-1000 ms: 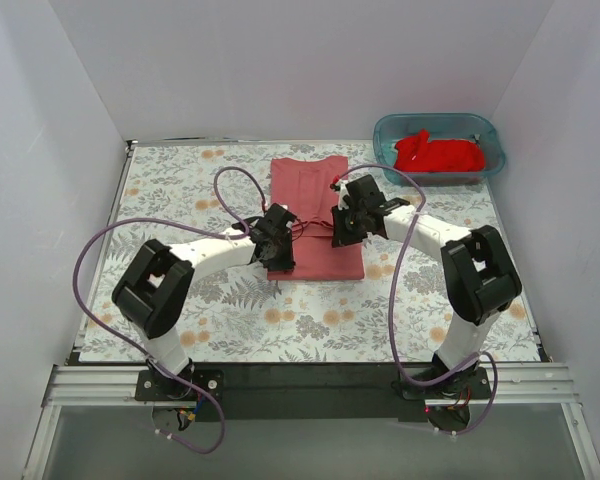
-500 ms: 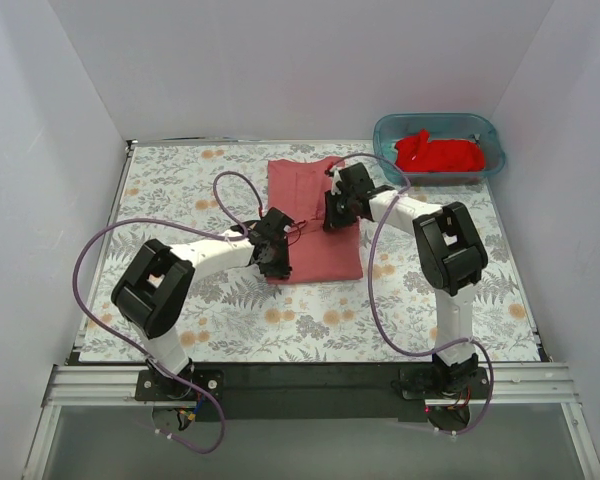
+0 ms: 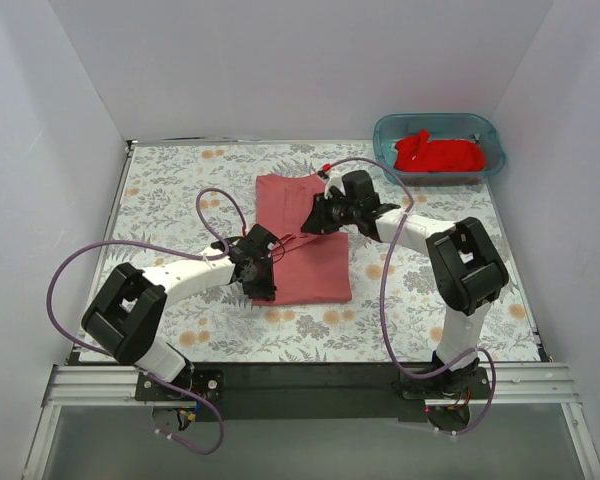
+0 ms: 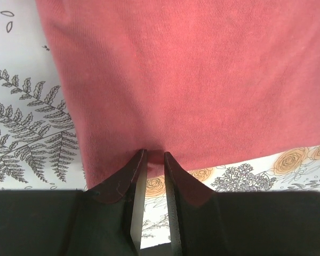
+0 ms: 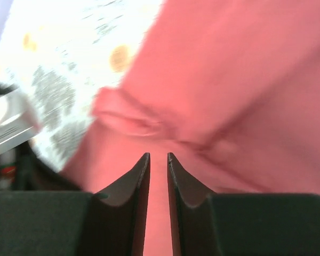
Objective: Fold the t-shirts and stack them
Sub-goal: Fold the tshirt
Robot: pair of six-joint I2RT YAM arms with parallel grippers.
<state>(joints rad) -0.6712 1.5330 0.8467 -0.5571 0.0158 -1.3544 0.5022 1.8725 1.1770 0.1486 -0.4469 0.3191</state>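
The folded dusty salmon t-shirt lies slightly askew at the middle of the floral table. My left gripper sits at its near left corner. In the left wrist view the gripper is slightly open at the hem of the salmon t-shirt. My right gripper hovers low over the shirt's far part. In the blurred right wrist view its gripper is narrowly open, with only the salmon t-shirt below showing through the gap. The brighter red t-shirt lies crumpled in the tub.
The teal plastic tub stands at the far right corner of the table. White walls close in the left, far and right sides. Purple cables loop above both arms. A black rail runs along the near edge.
The salmon shirt has slid toward the near left and turned a little, drawn by my left gripper. My right gripper has moved left across the shirt and its jaws have parted.
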